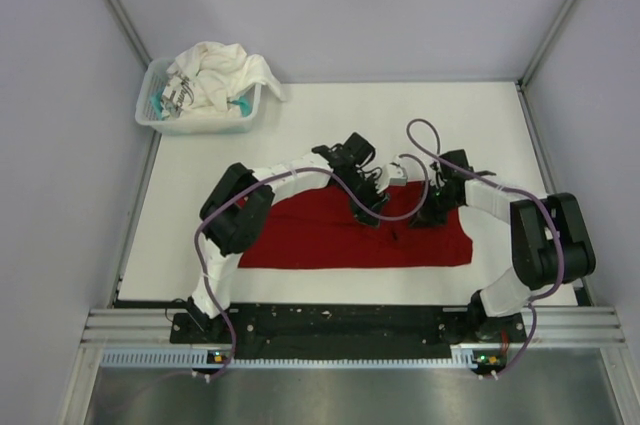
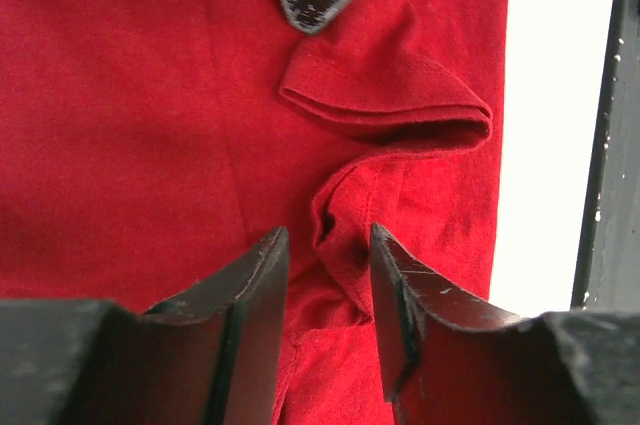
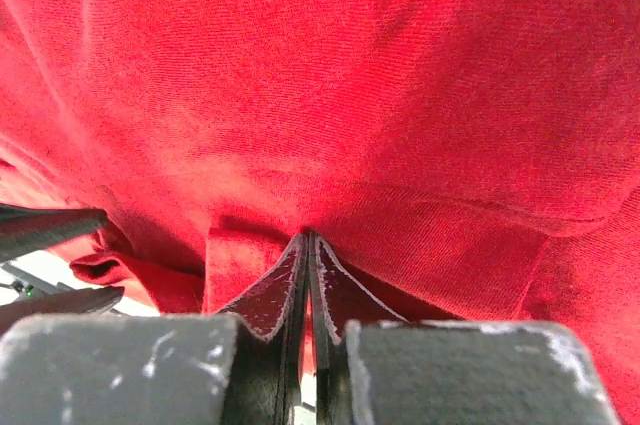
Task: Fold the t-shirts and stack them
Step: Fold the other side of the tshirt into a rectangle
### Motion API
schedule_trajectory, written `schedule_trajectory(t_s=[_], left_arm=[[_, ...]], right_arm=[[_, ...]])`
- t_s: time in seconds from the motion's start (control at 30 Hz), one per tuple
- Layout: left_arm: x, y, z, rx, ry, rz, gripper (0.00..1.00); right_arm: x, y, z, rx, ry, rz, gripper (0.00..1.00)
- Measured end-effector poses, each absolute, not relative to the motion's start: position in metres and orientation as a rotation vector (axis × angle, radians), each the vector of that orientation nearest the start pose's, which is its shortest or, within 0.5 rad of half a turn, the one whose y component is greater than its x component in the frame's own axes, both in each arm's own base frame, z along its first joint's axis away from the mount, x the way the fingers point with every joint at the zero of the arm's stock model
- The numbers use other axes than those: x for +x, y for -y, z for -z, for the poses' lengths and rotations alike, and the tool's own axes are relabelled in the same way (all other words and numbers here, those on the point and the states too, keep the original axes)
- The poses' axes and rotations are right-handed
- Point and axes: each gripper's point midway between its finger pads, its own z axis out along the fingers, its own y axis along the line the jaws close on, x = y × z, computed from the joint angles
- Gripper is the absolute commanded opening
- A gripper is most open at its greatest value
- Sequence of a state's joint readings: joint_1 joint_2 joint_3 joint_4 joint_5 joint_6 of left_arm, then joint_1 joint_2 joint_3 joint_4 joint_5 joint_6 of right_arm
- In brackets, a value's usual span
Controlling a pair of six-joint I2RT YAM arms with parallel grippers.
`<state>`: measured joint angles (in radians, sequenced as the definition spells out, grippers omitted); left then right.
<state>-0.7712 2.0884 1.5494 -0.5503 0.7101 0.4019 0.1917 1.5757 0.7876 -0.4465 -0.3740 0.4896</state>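
Observation:
The deep red t-shirt [image 1: 330, 242] lies spread on the white table in front of both arms. It fills the left wrist view [image 2: 150, 95] and the right wrist view [image 3: 350, 75]. My left gripper [image 1: 370, 213] [image 2: 328, 245] is open low over the shirt, with a raised wrinkle of red cloth between its jaws. My right gripper [image 1: 425, 213] [image 3: 308, 237] is shut on a pinch of the red cloth, close to the right of the left one. The white t-shirt [image 1: 215, 75] lies crumpled in the basket at the back left.
The small white slatted basket [image 1: 195, 126] stands at the table's back left corner. A folded red sleeve [image 2: 400, 105] lies near the shirt's edge, with bare white table [image 2: 550, 145] beyond it. Grey walls enclose the table on three sides.

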Motion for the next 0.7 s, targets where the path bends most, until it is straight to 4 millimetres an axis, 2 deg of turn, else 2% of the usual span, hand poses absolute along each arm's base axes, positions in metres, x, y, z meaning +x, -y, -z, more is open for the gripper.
schedule_trajectory(t_s=[0.1,0.2,0.27,0.33,0.43,0.53,0.6,0.67,0.7], left_arm=[[0.247,0.395,-0.055,1.692,-2.005,1.083,0.25],[0.228,0.398,-0.051,1.777,-1.968,1.094,0.08],[0.214,0.400,-0.049,1.843,-1.936,1.105,0.05],[0.200,0.399,-0.047,1.911,-1.898,1.114,0.06],[0.181,0.386,-0.042,2.009,-1.842,1.096,0.13],[0.176,0.368,-0.039,2.091,-1.779,1.006,0.30],[0.178,0.362,-0.040,2.131,-1.746,0.944,0.44],[0.179,0.358,-0.039,2.167,-1.725,0.899,0.53],[0.177,0.356,-0.039,2.187,-1.720,0.885,0.62]], right_arm=[[0.258,-0.131,-0.017,0.364,-2.846,-0.678,0.00],[0.258,-0.131,-0.017,0.368,-2.844,-0.679,0.00],[0.258,-0.131,-0.018,0.376,-2.844,-0.679,0.00],[0.260,-0.130,-0.018,0.381,-2.840,-0.674,0.00],[0.265,-0.124,-0.019,0.407,-2.827,-0.648,0.00],[0.277,-0.114,-0.021,0.446,-2.804,-0.591,0.00],[0.285,-0.109,-0.020,0.464,-2.798,-0.561,0.00],[0.289,-0.107,-0.019,0.473,-2.800,-0.549,0.00],[0.291,-0.106,-0.019,0.473,-2.797,-0.540,0.00]])
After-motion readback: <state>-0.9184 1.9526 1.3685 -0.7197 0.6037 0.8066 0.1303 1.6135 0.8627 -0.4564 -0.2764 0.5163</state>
